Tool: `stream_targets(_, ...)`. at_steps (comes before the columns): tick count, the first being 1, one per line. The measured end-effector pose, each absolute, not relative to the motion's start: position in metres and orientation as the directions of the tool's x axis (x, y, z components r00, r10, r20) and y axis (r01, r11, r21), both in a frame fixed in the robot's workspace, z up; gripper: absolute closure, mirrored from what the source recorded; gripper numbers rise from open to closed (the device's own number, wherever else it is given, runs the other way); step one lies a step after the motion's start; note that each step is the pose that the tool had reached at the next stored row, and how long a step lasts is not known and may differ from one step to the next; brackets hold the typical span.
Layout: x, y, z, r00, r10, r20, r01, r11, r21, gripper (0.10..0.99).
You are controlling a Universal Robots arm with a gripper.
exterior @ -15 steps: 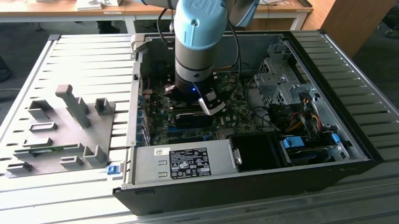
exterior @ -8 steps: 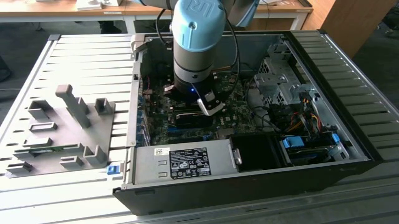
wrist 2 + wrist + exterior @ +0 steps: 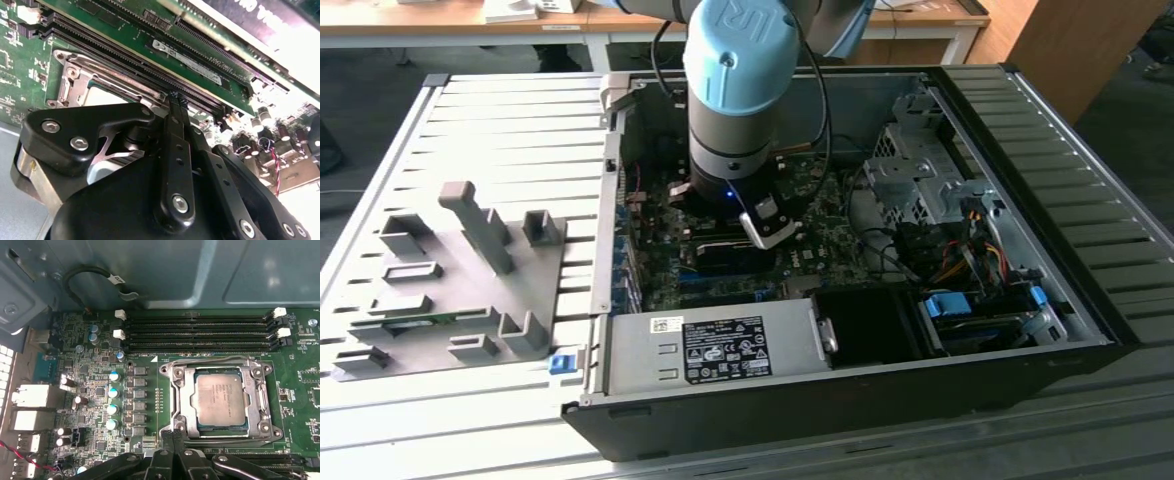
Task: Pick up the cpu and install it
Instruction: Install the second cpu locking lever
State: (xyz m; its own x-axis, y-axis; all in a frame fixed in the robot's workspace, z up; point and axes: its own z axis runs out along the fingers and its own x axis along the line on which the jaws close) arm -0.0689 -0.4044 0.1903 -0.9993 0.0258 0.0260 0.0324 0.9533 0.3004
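The cpu (image 3: 221, 401) lies flat in its socket (image 3: 221, 401) on the motherboard (image 3: 150, 405), silvery top up, framed by the metal bracket (image 3: 182, 405) around it. From how it sits, I judge the placing done: the chip looks square and level inside the frame, not tilted. Whether the bracket is latched down over it I cannot tell.

My gripper (image 3: 172, 435) hangs just beside the socket's edge, in the first wrist view, with my fingertips (image 3: 176, 102) pressed together and nothing between them. So I hold nothing now.

Next to the socket run the long black memory slots (image 3: 200, 332). In the exterior view my arm (image 3: 740, 100) reaches down into the open computer case (image 3: 854, 400), which rests on a slatted table (image 3: 494, 130).
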Motion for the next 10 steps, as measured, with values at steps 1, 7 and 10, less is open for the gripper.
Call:
stream_targets(1, -0.069, -0.4043, 0.1901, -0.999, 0.026, 0.026, 0.032, 0.953, 0.302, 0.98)
stream_targets(7, -0.0697, -0.4043, 0.189, -0.999, 0.025, 0.025, 0.032, 0.946, 0.321, 0.98)
stream_targets(10, -0.0701, -0.4042, 0.1888, -0.999, 0.025, 0.025, 0.032, 0.946, 0.323, 0.98)
